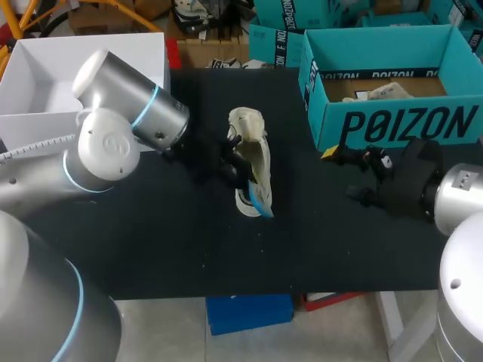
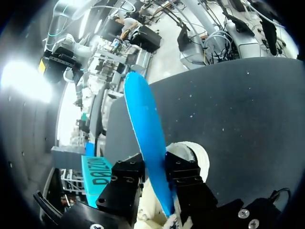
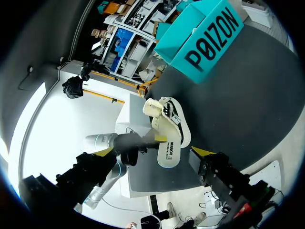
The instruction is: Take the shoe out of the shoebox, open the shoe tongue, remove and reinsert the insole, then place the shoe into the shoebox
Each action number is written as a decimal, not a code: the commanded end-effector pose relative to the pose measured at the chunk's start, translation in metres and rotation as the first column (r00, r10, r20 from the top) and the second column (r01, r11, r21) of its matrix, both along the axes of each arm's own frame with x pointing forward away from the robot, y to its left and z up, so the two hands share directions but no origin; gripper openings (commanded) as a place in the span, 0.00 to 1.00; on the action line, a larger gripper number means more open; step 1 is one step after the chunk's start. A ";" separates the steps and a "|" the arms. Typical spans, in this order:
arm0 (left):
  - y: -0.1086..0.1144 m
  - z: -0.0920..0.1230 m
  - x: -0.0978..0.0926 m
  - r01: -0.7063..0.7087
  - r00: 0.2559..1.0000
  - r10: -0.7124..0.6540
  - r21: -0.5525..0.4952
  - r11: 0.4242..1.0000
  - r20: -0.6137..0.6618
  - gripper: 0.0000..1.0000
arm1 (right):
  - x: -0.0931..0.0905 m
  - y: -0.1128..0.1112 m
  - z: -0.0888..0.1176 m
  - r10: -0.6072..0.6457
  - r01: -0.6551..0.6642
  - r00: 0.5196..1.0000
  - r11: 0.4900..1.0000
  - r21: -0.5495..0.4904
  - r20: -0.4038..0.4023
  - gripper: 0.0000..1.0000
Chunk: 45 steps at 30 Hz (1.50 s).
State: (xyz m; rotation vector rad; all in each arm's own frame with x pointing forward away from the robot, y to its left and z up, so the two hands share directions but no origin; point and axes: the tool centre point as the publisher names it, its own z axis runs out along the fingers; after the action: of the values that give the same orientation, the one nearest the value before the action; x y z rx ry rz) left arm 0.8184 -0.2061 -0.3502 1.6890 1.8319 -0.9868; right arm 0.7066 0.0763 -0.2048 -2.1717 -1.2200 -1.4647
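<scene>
Head view has the shoe (image 1: 250, 162) standing on its sole in the middle of the table (image 1: 166, 241), well left of the shoebox (image 1: 392, 124). Its long axis runs from the near edge to the far edge (I can't tell which end is the toe). The left gripper (image 2: 155, 166) pinches the blue insole (image 2: 143, 119). The right gripper (image 1: 346, 175) gapes wide, holding nothing.

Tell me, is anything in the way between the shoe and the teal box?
Nothing lies on the table between the shoe and the shoebox; the right gripper sits by its front corner.

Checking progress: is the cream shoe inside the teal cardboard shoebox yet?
No, the cream shoe lies on the black table, outside the teal cardboard shoebox.
</scene>
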 end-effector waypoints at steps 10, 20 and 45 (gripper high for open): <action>0.000 0.005 0.001 -0.005 1.000 0.005 -0.047 0.999 -0.013 0.00 | -0.001 -0.004 -0.006 0.192 -0.185 0.979 0.979 0.091 -0.073 1.00; 0.001 -0.005 -0.010 -0.034 0.998 0.031 -0.066 0.997 -0.045 0.00 | -0.001 -0.004 -0.006 0.192 -0.185 0.979 0.979 0.091 -0.073 1.00; 0.006 -0.009 0.014 -0.076 0.997 0.077 -0.033 0.997 0.030 0.00 | -0.001 -0.004 -0.006 0.192 -0.185 0.979 0.979 0.091 -0.073 1.00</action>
State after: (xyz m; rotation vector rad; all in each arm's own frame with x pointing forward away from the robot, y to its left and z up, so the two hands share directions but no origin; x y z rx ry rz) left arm 0.8335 -0.2010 -0.3592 1.5981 1.8353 -0.9568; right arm 0.7067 0.0763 -0.2048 -2.1718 -1.2200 -1.4646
